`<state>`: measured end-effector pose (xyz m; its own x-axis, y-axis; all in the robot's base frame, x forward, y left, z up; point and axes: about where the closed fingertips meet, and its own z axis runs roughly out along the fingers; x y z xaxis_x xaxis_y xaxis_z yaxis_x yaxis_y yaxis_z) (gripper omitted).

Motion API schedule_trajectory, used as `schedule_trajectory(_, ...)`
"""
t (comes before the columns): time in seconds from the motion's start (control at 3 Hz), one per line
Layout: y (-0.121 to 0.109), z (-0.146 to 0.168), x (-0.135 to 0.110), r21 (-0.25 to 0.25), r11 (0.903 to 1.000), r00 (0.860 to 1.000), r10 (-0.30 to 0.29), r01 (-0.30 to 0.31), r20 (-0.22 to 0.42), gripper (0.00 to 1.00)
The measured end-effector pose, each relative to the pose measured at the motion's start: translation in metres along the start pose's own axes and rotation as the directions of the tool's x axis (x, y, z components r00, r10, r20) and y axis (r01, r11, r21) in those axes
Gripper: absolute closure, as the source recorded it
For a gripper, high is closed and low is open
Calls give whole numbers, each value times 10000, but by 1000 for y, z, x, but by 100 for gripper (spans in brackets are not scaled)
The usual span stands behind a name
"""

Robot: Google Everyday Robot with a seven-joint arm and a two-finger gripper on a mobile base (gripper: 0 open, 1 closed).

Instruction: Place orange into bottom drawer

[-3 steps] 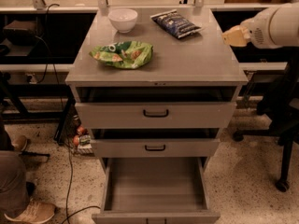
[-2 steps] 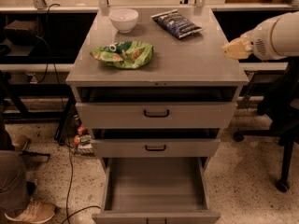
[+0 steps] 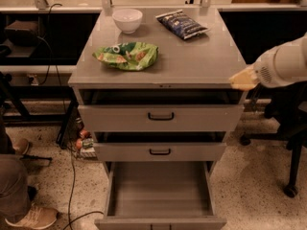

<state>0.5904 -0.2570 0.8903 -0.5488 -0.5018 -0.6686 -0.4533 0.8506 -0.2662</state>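
Well, my gripper (image 3: 243, 78) hangs just off the near right corner of the cabinet top (image 3: 201, 63), above the bottom drawer (image 3: 160, 190), which stands pulled out and bare. I cannot tell whether the gripper holds anything, and I see no orange, perhaps hidden there. The upper drawers (image 3: 160, 118) crowd the descent. The bowl (image 3: 127, 19) and the snack bags (image 3: 127, 55) sit clear.

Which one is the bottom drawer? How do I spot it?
Find the grey cabinet with a white bowl on top; the gripper hovers by its front right corner. Look down past the two black-handled drawers to the bottom drawer. It alone is pulled wide open, showing a plain grey inside.
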Motion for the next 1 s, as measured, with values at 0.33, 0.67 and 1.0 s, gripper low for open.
schedule_trajectory(0.33,17,33,38,-57,10000,9958,-75,70,-917,100)
schedule_trajectory(0.67,17,33,39,-80,10000,9957,-31,24,-925,100)
schedule_trajectory(1.0,34,53,63,-554,9978,9918,306,-377,-1242,100)
